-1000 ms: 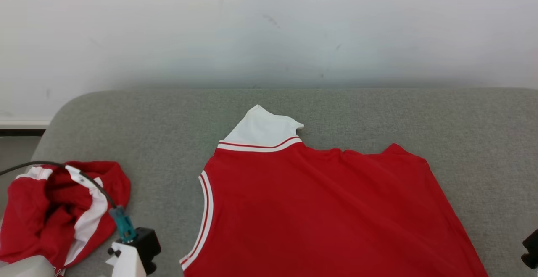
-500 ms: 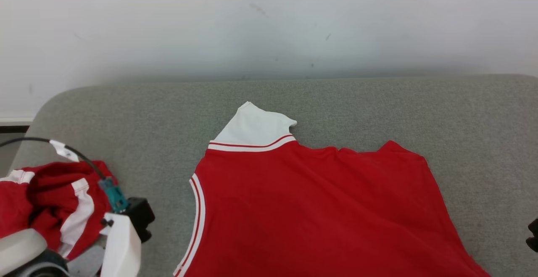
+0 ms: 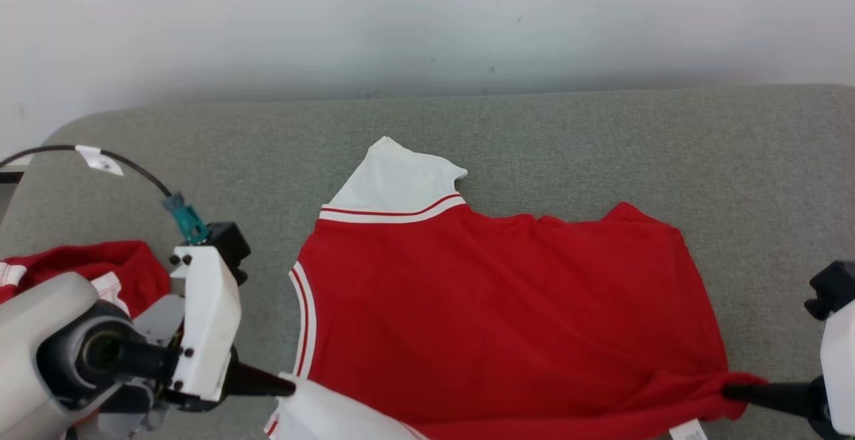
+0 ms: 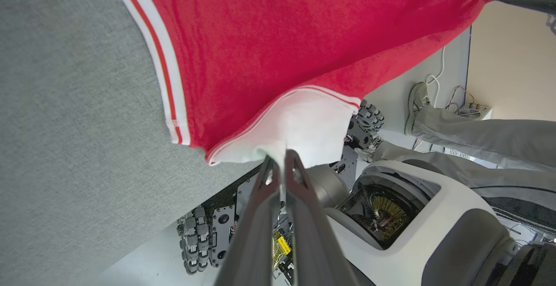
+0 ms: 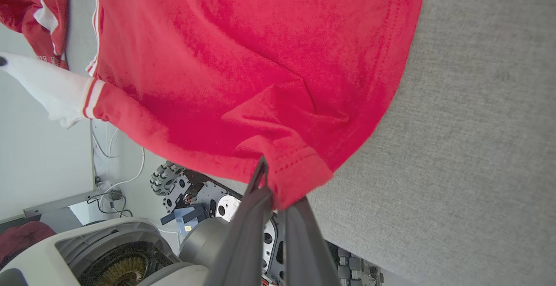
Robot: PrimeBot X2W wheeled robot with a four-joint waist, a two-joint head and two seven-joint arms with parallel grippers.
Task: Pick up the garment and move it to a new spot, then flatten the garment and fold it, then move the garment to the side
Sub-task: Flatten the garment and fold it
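1. Spread across the grey padded surface (image 3: pixel 601 139): the garment (image 3: pixel 507 306), red, with its white far sleeve (image 3: pixel 394 179) toward the wall (image 3: pixel 427 19) and its near edge lifted clear.
2. Clamped on the white near sleeve (image 4: pixel 304 125) with the left gripper (image 4: pixel 280 160), no gap between the fingers.
3. Pinched just as tight on the red hem corner (image 5: pixel 299 173) with the right gripper (image 5: pixel 276 186), cloth taut between the two grips.
4. Versus a second ago: dark fingers of both now up in the head view, where only wrist parts showed.
5. Near corners, then below the frame, now in sight and gripped.
6. Whole head picture shifted as well, so camera motion, not the cloth's.
7. At far left, second red garment (image 3: pixel 127 266), crumpled, now largely hidden behind the left arm (image 3: pixel 40 333).
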